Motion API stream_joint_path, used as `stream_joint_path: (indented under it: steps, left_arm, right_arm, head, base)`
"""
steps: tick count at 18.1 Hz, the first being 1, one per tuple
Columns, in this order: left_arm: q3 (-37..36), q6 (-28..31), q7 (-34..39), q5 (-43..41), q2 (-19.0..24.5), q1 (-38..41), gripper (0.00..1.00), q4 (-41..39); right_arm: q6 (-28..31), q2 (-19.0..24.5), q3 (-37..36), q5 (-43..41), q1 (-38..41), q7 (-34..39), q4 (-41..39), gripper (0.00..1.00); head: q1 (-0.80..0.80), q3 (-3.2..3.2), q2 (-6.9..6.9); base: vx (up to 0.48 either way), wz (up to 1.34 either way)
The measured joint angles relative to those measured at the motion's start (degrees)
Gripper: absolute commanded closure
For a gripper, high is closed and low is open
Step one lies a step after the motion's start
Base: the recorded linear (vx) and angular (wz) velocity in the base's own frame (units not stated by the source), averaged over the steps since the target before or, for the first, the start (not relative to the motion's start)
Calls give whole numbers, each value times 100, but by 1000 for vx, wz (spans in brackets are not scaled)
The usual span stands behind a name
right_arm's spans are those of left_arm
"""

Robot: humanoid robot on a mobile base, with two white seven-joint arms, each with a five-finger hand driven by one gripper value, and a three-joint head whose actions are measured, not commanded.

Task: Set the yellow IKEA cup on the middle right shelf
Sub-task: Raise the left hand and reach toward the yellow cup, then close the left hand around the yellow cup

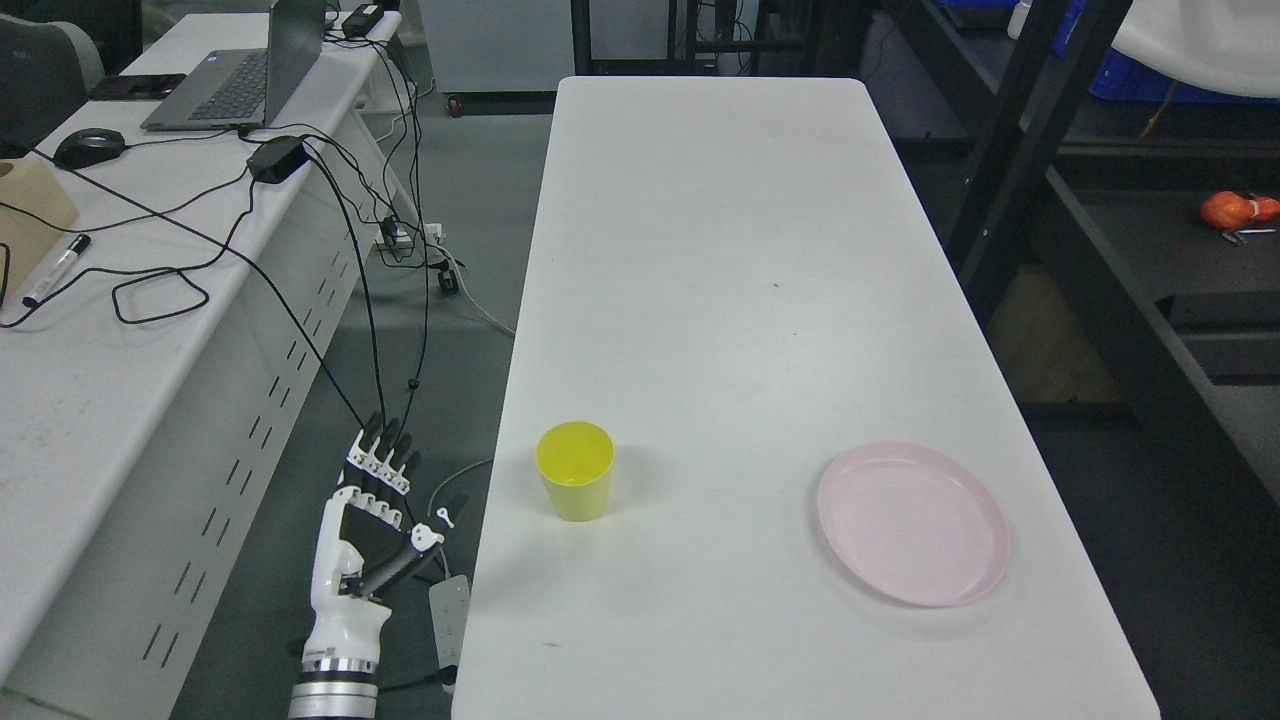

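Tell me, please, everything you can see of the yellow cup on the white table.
The yellow cup is a plain, handleless tumbler of what looks like matte plastic, tapering from a wide round rim to a narrower base. It stands upright, mouth up, and appears empty. It rests on the white table near its left edge, toward the near end, with the pink plate apart to its right. Nothing else touches it; the left hand hangs open beside the table, clear of it.
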Motion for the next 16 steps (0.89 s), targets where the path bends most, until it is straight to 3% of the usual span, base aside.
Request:
stream_joint_path:
  steps: [9,16]
  left_arm:
    - [-347,341,-343,300,-2,-818,2,514]
    - [-731,769,-440,-83,-3,-986,1,741]
  right_arm:
    - [0,0,0,0,0,-1,0,1]
    - [0,0,0,0,1,-30,0,1]
  head:
    - [0,0,0]
    - [0,0,0]
  base:
    - [0,0]
    - [2,-3]
